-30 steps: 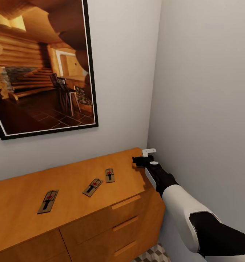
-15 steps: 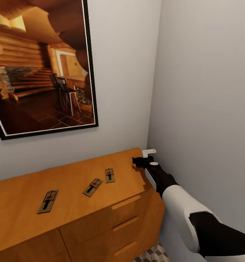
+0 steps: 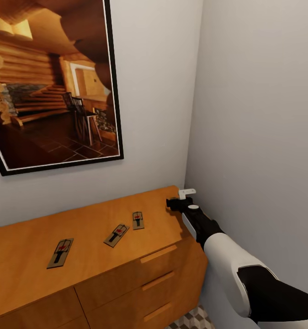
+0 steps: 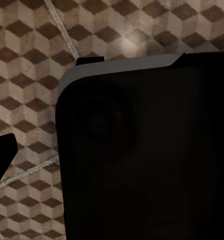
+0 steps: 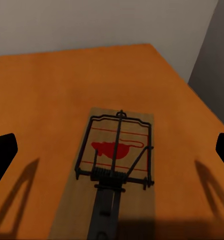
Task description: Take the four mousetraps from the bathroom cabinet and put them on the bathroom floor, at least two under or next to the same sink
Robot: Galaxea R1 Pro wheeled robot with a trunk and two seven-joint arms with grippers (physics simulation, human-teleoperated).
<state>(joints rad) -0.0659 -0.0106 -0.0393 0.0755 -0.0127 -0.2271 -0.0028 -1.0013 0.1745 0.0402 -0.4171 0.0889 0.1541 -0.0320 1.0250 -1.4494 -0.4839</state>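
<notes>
On the cabinet top: three mousetraps lying flat in the head view, one at [image 3: 60,252], one at [image 3: 116,235], one at [image 3: 138,220], strung in a line running from 8 o'clock toward 2 o'clock.
Cabinet [image 3: 140,274]: standing against the wall under a framed picture [image 3: 53,82], its right end sitting in the room corner; bar-handled drawer fronts facing the robot.
Right gripper [image 3: 173,204]: reaching over the cabinet's far right corner, at 3 o'clock of the nearest trap in the line.
Fourth mousetrap [image 5: 116,167]: lying flat on the orange wood in the right wrist view, red mark up, centred between the two fingers.
Right fingers [image 5: 2,155]: spreading wide, tips well apart on either side of that trap, not touching it.
Left gripper: cannot tell how its fingers are standing; a dark housing is blocking the left wrist view.
Bathroom floor [image 4: 27,60]: cube-pattern tiles showing beneath the left wrist.
</notes>
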